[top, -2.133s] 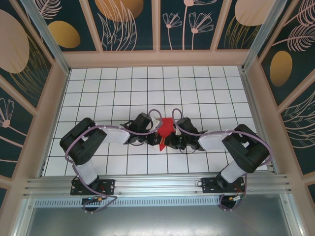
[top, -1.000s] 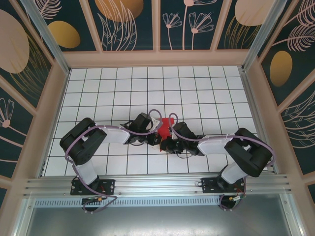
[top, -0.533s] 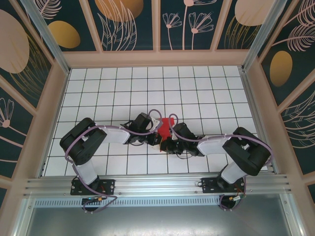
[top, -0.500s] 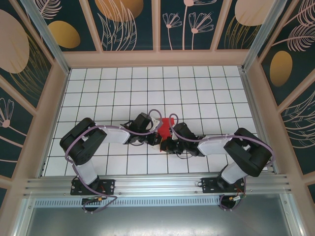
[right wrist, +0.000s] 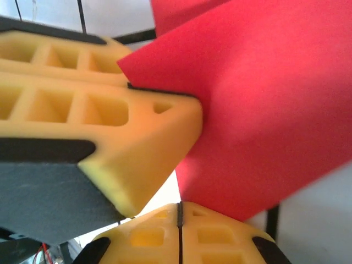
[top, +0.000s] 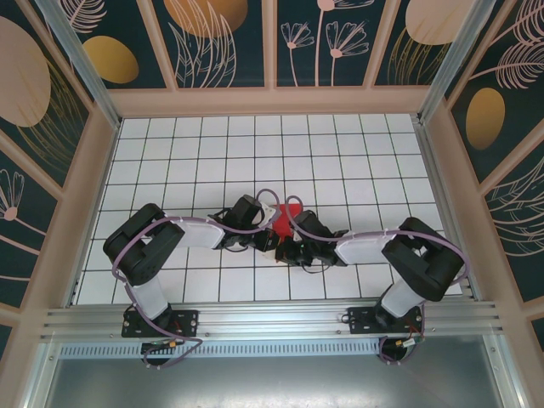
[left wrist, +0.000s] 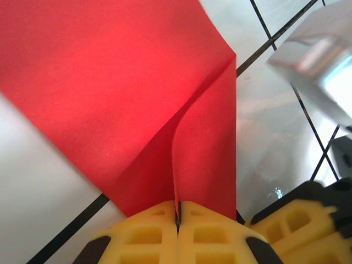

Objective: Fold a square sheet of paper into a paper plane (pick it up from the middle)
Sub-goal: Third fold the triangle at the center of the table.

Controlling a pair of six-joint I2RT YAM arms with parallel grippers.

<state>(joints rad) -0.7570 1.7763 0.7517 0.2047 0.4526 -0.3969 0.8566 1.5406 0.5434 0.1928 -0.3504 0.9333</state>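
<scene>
Since both hands meet over the middle of the surface (top: 170,161), what I watch is how the red paper runs out from the left hand (left wrist: 179,220). Its yellow fingers (left wrist: 140,239) are pressed flat together with no gap, and the square sheet of paper (left wrist: 104,77) is pinched in the seam between them.

From that pinch the paper fans straight ahead of the left hand, away from its wrist. A soft fold line climbs from the fingertips toward the sheet's far corner, and that line is the long axis I would work along. One panel spreads wide to the left of the fold and a narrower one stands to its right. The sheet looks raised off the surface rather than lying flat, though I cannot tell how high.

Just to the right of the left hand sits the right hand (right wrist: 180,217), so close that one of its yellow fingers (left wrist: 297,220) shows beside the paper's right edge. Its fingers are also closed tight, and the sheet's lower edge passes behind one of them, so I judge it has no nip on the paper.

The left hand has the only bite, right on the fold. My read is that the next move is a crease along that line, with the right hand working outward from the left hand without tearing the thin sheet.
</scene>
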